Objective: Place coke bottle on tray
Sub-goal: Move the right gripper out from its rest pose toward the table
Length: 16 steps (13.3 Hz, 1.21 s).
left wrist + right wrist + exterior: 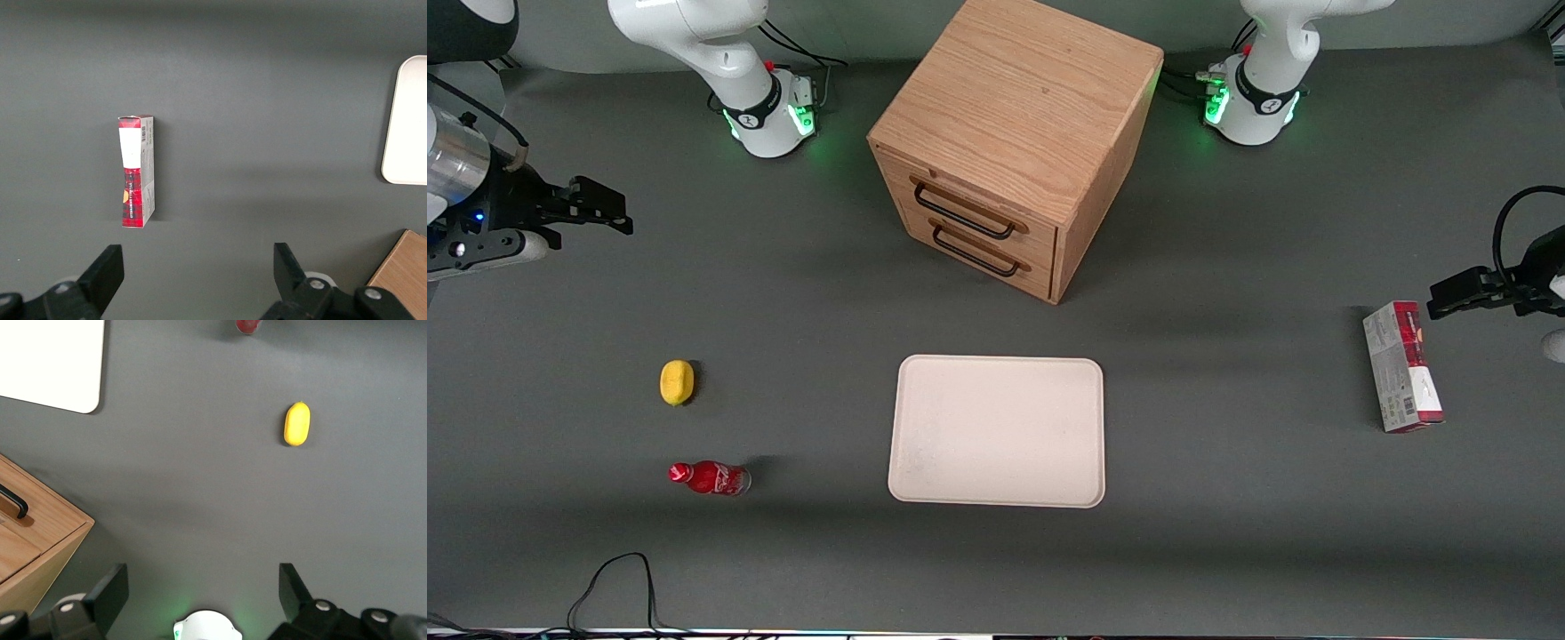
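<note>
The coke bottle [710, 477], small and red with a red cap, lies on its side on the grey table toward the working arm's end, near the front camera. Only its edge shows in the right wrist view [248, 326]. The cream-white tray [998, 430] lies flat at the table's middle, in front of the wooden drawer cabinet; its corner shows in the right wrist view [50, 360]. My right gripper [600, 212] hangs open and empty above the table's working-arm end, well farther from the front camera than the bottle. In the right wrist view the gripper [200, 593] has its fingers wide apart.
A yellow lemon [677, 382] lies beside the bottle, a little farther from the camera, also in the right wrist view [297, 423]. The wooden drawer cabinet [1014, 142] stands at the middle. A red-and-grey carton box [1402, 366] lies toward the parked arm's end.
</note>
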{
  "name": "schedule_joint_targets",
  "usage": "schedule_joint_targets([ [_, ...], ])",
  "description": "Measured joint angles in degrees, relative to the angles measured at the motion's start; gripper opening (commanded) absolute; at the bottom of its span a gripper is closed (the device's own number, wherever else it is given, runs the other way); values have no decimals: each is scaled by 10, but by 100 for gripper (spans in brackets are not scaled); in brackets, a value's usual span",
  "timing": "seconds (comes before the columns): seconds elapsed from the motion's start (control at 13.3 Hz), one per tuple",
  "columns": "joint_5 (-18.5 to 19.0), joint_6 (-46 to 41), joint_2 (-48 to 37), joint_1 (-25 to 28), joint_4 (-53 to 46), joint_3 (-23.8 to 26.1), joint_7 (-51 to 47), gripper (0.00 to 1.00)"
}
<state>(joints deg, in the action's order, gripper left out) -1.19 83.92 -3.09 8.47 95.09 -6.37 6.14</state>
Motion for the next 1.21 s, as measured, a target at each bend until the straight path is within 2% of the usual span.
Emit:
schedule_joint_targets([
  [0.9,0,-32,4,8,-9,2,0,100],
  [1.21,0,-32,17,8,-40,1,0,100],
])
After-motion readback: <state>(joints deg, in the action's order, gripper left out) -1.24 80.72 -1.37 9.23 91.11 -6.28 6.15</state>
